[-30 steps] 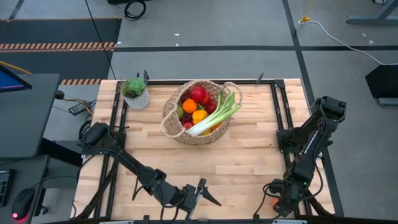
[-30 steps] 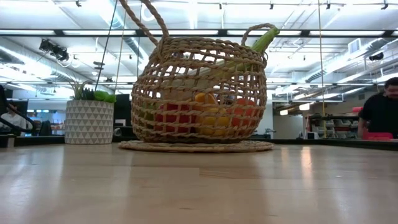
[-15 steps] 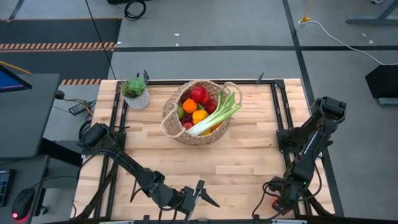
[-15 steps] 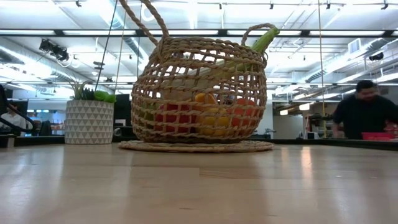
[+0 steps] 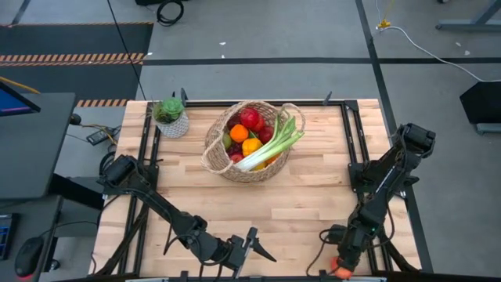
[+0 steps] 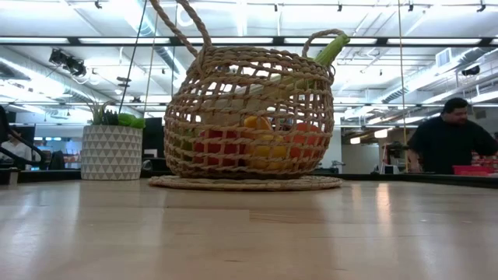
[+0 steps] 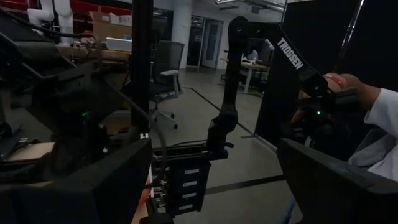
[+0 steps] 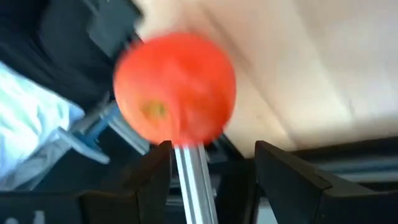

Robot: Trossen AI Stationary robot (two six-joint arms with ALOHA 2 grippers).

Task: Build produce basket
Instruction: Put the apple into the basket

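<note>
A: Which step is in hand?

B: The round tan wicker basket sits in the upper middle of the high view on the pale wooden desk, already loaded with red, orange and yellow toy produce and a long green-white leek. By the look of it, one last piece remains: a round red-orange toy fruit at the desk's lower right edge, right by the right end effector.

A: Does the end effector hold it?

B: No. In the right wrist view its fingers stand apart and empty, the fruit just beyond them. The next move likely calls for closing around it, then a long carry up to the basket.

A: And the left end effector?

B: It waits at the lower middle, fingers spread, holding nothing.

A: Anything unclear?

B: The fruit is blurred, and whether it rests on the desk cannot be told.
</note>
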